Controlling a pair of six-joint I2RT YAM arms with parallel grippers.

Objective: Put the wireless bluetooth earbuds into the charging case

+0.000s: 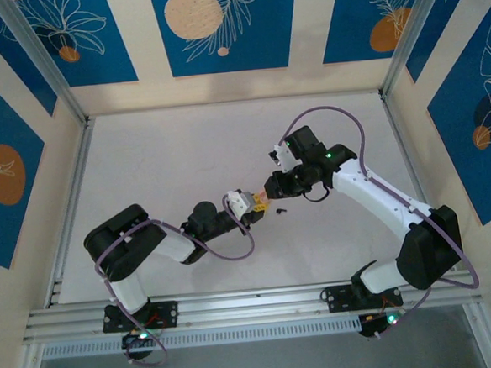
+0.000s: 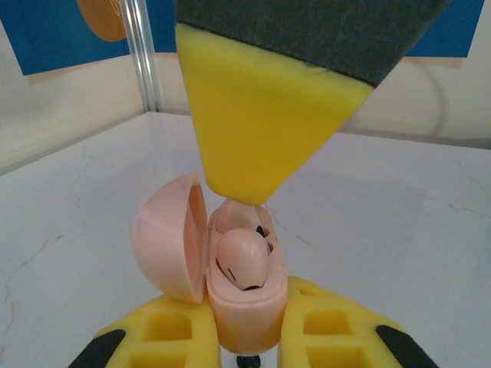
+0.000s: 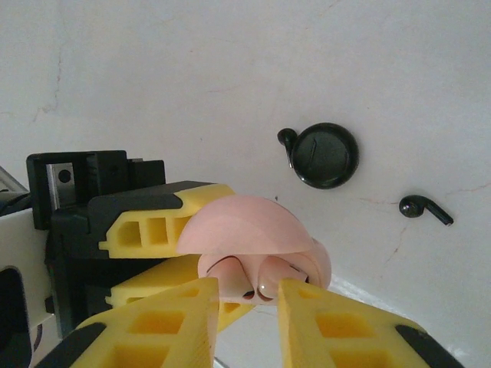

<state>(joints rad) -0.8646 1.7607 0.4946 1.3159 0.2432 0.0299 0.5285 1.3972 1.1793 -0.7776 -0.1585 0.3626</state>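
From above, meeting mid-table, left gripper (image 1: 251,205) and right gripper (image 1: 269,192); at left wrist, clamped on open pink case (image 2: 245,310) with pink earbud (image 2: 242,261) seated; at right wrist, fingers (image 3: 337,326) narrowly apart over it, grip unclear, black earbud (image 3: 423,208) on table (image 3: 192,61) beyond.

Bright, even light, soft shadows, close foreground blurred in wrist views.

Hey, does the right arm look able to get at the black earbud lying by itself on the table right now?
Probably yes. The black earbud lies bare on the table, apart from the black case, with nothing over it. But the right gripper is busy at the pink case.
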